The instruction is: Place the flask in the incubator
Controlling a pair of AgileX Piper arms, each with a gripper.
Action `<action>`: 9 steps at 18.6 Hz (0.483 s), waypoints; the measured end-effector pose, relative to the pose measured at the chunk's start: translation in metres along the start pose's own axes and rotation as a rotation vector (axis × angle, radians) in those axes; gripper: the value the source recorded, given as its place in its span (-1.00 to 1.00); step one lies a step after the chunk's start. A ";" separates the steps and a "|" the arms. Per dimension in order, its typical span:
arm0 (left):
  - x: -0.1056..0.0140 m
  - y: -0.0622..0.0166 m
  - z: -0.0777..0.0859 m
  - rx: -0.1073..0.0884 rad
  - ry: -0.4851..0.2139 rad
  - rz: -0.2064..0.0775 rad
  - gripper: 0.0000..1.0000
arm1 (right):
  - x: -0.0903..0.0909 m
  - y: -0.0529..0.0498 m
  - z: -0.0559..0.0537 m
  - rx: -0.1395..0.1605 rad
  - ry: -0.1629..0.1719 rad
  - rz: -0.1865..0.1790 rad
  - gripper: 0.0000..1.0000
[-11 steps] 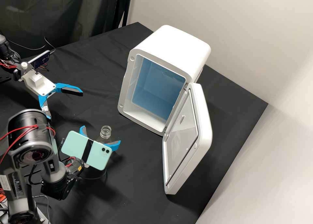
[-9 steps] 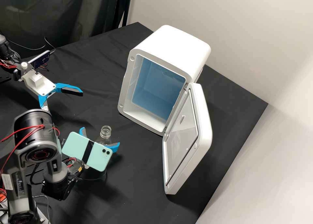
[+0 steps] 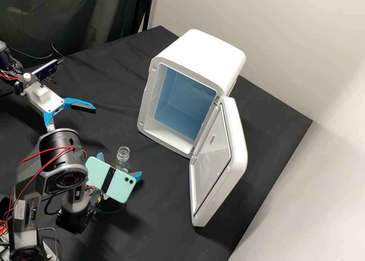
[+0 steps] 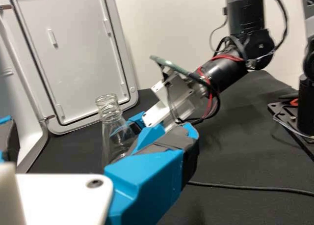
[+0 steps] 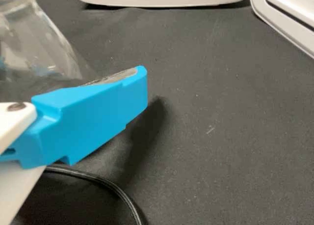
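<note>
**Flask Flanked by Right Gripper Before Open Incubator**

A clear glass flask (image 3: 122, 155) is seen standing upright on the black bench (image 3: 114, 63), open-mouthed. It is placed near the front of the white incubator (image 3: 205, 52) but apart from it. The flask is flanked by the right gripper (image 3: 119, 165), whose blue fingers (image 3: 99, 155) are spread wide, one on either side of the glass body. The flask is borne by the bench rather than by the gripper. In the high view its base is hidden by a mint-green phone (image 3: 110, 179) fixed at that arm's wrist.

In the right wrist view one finger (image 5: 88, 112) is shown just beside the sloping side of the flask (image 5: 29, 43), its grey pad turned toward the glass. Whether pad and glass are touching cannot be told. A black cable (image 5: 113, 195) is seen lying on the bench close under that finger.

The left gripper (image 3: 65, 114) is held over the bench farther back and to the left, well apart from the flask. Its two fingers are parted wide and nothing is held between them. From its wrist camera the flask (image 4: 110, 131) is seen with the other arm's blue fingers about it.

The incubator's mouth is turned toward the arms, and its pale blue interior (image 3: 182, 97) is exposed. Its door (image 3: 215, 158) is swung wide open on the hinge at the right side of the mouth, the inner face laid bare. The same door (image 4: 73, 53) is seen behind the flask in the left wrist view.
</note>
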 end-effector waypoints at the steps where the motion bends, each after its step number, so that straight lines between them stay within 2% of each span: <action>1: 0.000 0.0006 0.001 0.001 -0.003 0.002 1.00 | 0.000 0.000 0.001 0.004 -0.004 -0.002 1.00; 9: 0.000 0.0008 0.001 0.002 -0.003 0.003 1.00 | 0.001 0.004 0.002 -0.011 -0.006 0.014 1.00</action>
